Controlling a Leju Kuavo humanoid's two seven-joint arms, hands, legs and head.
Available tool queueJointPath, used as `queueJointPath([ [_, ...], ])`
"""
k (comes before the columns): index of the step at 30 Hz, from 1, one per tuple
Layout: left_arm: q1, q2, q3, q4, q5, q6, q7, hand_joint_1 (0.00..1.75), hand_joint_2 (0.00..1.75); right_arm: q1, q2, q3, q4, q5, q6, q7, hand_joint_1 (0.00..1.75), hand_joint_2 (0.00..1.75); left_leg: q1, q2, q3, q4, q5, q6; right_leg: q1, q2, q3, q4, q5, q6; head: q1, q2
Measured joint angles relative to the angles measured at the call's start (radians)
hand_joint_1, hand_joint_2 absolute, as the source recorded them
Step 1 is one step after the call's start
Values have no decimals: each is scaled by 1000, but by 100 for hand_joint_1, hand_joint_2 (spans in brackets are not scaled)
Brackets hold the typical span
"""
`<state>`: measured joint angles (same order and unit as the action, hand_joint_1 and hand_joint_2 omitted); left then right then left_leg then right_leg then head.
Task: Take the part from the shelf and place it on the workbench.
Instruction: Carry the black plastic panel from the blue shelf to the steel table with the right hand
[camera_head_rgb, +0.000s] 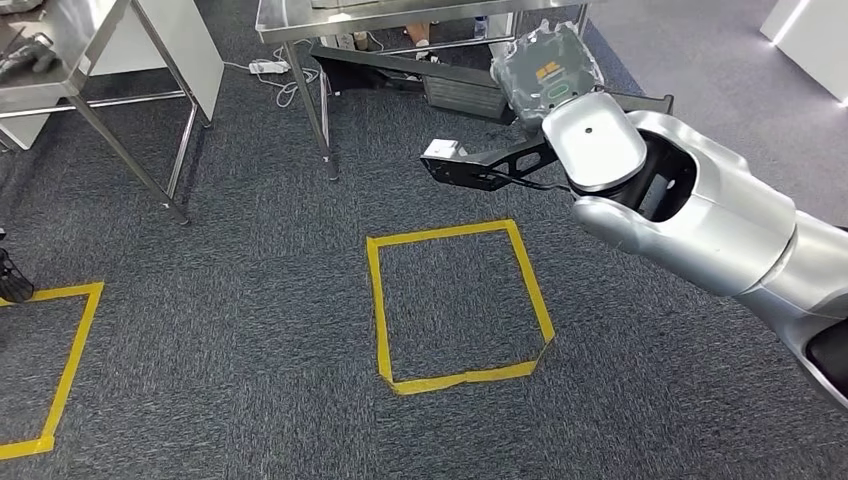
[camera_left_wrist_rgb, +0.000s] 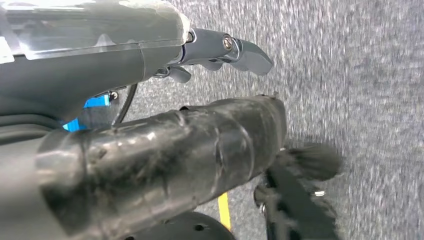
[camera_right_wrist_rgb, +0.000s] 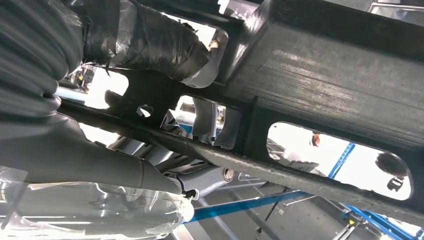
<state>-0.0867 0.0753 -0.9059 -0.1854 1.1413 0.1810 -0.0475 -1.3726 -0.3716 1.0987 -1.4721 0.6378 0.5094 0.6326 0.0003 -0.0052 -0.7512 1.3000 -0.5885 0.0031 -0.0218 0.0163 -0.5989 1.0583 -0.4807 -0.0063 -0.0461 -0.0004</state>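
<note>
One black part (camera_head_rgb: 480, 165) gripped by right robot hand (camera_head_rgb: 545, 75), above carpet beyond yellow tape square (camera_head_rgb: 455, 305); left robot hand (camera_left_wrist_rgb: 220, 50) holds nothing.

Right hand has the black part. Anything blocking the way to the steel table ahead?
Nothing visible blocks it. The right hand holds the black part above open carpet, and the steel table stands just beyond. A white power strip lies on the floor under it, below the carry path.
</note>
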Motion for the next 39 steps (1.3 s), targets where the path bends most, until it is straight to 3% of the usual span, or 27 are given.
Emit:
queueJointPath([
  [1,1,0,0,0,0,0,0,0,0,-2,0,0,0,0,3,0,175,175,-2,0,-1,-35,23,9,4,0,15,-1,-10,-1,0,0],
  [3,4,2,0,0,0,-1,0,0,0,-7,0,0,0,0,6,0,175,175,-16,-3,31,-164,128,40,9,0,43,-4,-29,-2,1,0],
  [5,5,7,0,1,0,-2,1,0,0,-15,0,1,1,2,7,1,175,175,-36,-6,61,-255,197,68,3,5,62,-18,-41,4,5,0],
  [8,1,11,-2,1,-1,-3,3,0,0,-20,3,1,1,3,10,1,175,175,-49,-4,109,-319,201,85,-6,5,80,-24,-30,18,3,0],
  [10,2,11,-4,1,0,-3,5,0,0,-23,3,1,0,4,12,1,175,175,-44,0,142,-344,202,87,-4,-1,63,24,-36,21,7,0],
  [13,0,9,-8,1,0,-3,6,0,0,-28,3,1,1,4,14,1,175,175,-36,3,163,-347,186,85,-1,-4,-46,181,-99,30,13,0],
  [14,-1,7,-10,1,0,-3,6,0,0,-27,3,1,0,4,14,0,175,175,-33,2,168,-343,177,80,-3,-5,-79,212,-117,34,14,0],
  [15,-1,5,-11,1,0,-3,6,0,0,-26,3,1,1,4,15,0,175,175,-30,0,174,-336,166,74,-5,-6,-97,213,-117,39,14,0],
  [16,0,3,-12,1,0,-4,7,0,0,-25,3,1,0,4,16,0,175,175,-25,-2,182,-327,153,68,-8,-7,-98,182,-93,43,15,0],
  [18,3,1,-12,1,0,-3,9,0,0,-25,3,2,1,4,17,1,175,175,-17,-5,191,-302,122,52,-13,-8,-77,76,-2,52,16,0],
  [20,3,0,-13,1,0,0,12,0,0,-26,3,4,1,2,19,1,175,175,-15,-8,185,-276,98,37,-12,-9,-72,15,43,45,18,0],
  [22,0,-1,-13,1,1,2,16,0,0,-26,4,6,1,-1,19,1,175,175,-15,-9,178,-264,86,25,-8,-8,-77,12,40,26,19,0],
  [25,0,-1,-14,1,1,6,20,0,0,-25,4,6,1,-3,19,1,175,175,-11,-5,159,-217,79,10,-12,-8,-56,7,39,10,15,0],
  [27,-1,-1,-14,1,1,8,22,0,0,-26,4,7,2,-4,18,0,175,175,-5,-1,92,-108,58,-2,-12,-8,-37,1,30,5,11,0],
  [29,-1,-2,-15,1,1,9,25,0,0,-25,5,12,2,-6,18,0,175,175,-1,-1,17,-16,18,-7,-10,-7,-16,-5,15,4,10,0],
  [30,0,-3,-15,1,1,9,25,0,0,-24,5,15,2,-8,18,0,175,175,0,-1,-3,-9,11,-5,-8,-7,-4,-6,6,4,10,0],
  [31,0,-4,-15,1,1,9,26,0,0,-23,5,18,2,-10,18,0,175,175,0,-1,-7,-35,25,0,-5,-7,10,-7,-4,5,10,0],
  [34,3,-3,-15,1,0,11,26,0,0,-24,4,22,4,-12,18,0,175,175,-14,-4,40,-216,165,31,0,-4,46,-14,-30,6,12,0],
  [35,3,-2,-15,1,0,12,27,0,0,-24,4,23,4,-12,18,0,175,175,-21,-5,56,-259,195,42,-3,-2,53,-21,-35,10,13,0],
  [36,2,0,-15,1,0,12,27,0,0,-24,4,24,5,-13,18,0,175,175,-29,-4,66,-283,208,50,-7,0,58,-24,-34,15,12,0],
  [39,0,3,-16,2,-2,13,27,0,0,-20,3,25,6,-14,18,0,175,175,-37,0,112,-327,203,64,-13,-1,71,-16,-27,29,11,0],
])
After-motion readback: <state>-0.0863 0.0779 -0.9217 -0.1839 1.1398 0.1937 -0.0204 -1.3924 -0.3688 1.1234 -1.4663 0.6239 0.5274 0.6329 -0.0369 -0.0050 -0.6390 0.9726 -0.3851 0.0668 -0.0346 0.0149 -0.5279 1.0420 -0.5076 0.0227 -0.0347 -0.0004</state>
